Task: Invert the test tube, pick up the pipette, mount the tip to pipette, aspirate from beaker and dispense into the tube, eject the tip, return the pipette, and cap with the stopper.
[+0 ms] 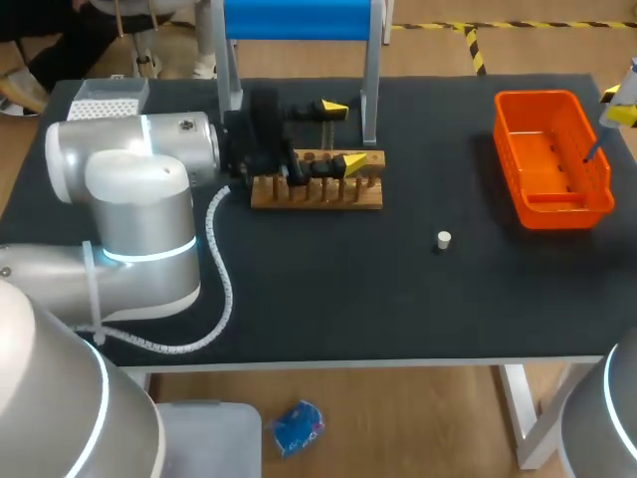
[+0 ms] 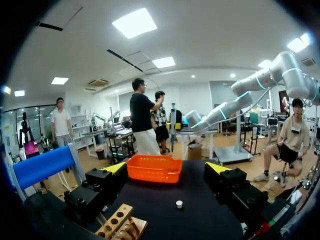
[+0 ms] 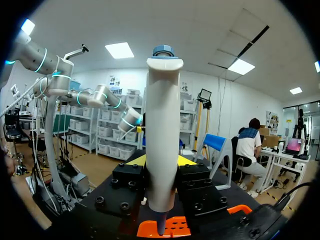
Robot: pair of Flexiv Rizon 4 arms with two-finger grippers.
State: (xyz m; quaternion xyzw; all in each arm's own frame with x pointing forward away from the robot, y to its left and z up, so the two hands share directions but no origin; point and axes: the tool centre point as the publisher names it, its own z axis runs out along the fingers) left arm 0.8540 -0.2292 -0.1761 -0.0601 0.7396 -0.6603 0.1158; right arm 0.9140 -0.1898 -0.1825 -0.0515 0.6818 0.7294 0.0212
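Tip ejection looks like the step in hand. The white plastic pipette with a blue cap (image 3: 162, 125) stands upright, pinched from both sides by the right gripper (image 3: 162, 172), and its thin lower end hangs over the orange plastic basket (image 1: 537, 97), above the floor and clear of the walls. Whether a tip is on the shaft is too small to tell.

To do this well, I would keep the pipette vertical and centred over the basket, low enough that a released tip drops inside and does not bounce over the rim. The grasp should stay firm while the ejector is worked, so the body does not slide between the pads.

Well apart from the basket, toward my left arm, the left gripper (image 1: 343, 136) hovers with its fingers spread wide and holds nothing. It is high above the slotted wooden rack (image 1: 317, 194). I cannot make out the tube there. The small white round stopper (image 1: 444, 239) lies on the black table (image 1: 398, 299), near the basket and uncapped work awaits it.
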